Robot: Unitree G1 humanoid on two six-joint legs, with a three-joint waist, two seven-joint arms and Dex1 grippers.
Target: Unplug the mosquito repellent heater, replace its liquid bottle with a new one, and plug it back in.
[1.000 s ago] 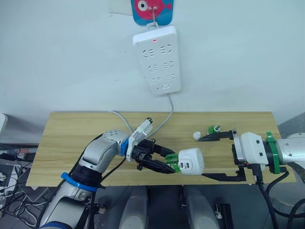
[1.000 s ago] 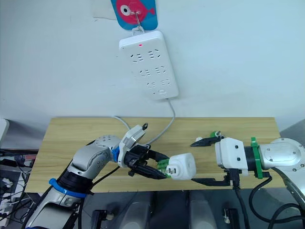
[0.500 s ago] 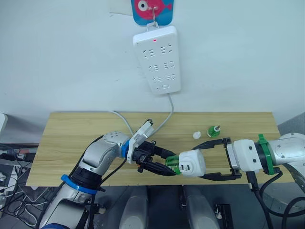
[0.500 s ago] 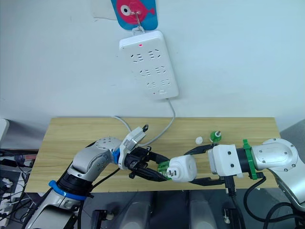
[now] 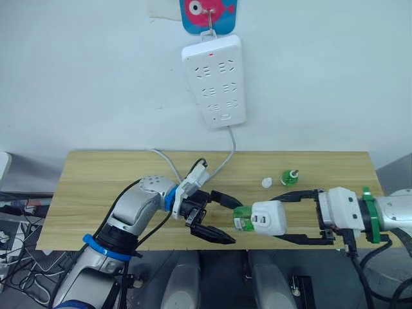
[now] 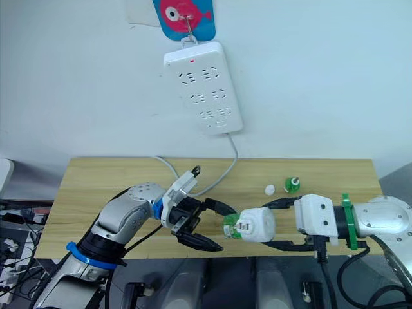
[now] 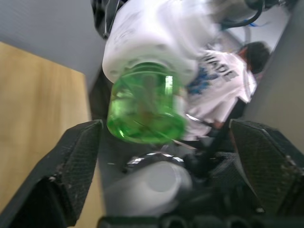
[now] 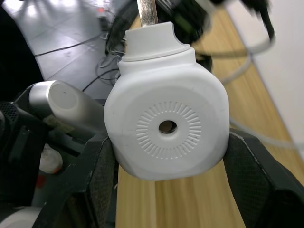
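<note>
Wooden desk (image 5: 96, 187) runs below a white wall; white power strip (image 5: 217, 80) hangs on the wall from a hook on a blue fish plaque (image 5: 207, 13), red light lit, its cord (image 5: 225, 154) dropping to the desk.

Right pincer (image 5: 297, 217) is clenched on the mosquito repellent heater (image 5: 270, 217), 1 finger above & 1 below, holding it over the desk's front edge, about mid-width. In the right wrist view the heater's domed face w/ round centre hole sits squarely between the 2 black fingers.

Green liquid bottle (image 5: 241, 217) is screwed into the heater's end toward the left arm, w/ the 2 prongs on the heater's near face.

Left pincer (image 5: 228, 219) is released, fingers spread wide: 1 tip just above the bottle, the other below & apart from it. Left wrist view shows the bottle between both fingers (image 7: 71, 166), touching neither.

Behind the heater on the desk: a 2nd small green bottle (image 5: 289, 177) standing upright, & a small white cap (image 5: 264, 183) just beside it.
</note>
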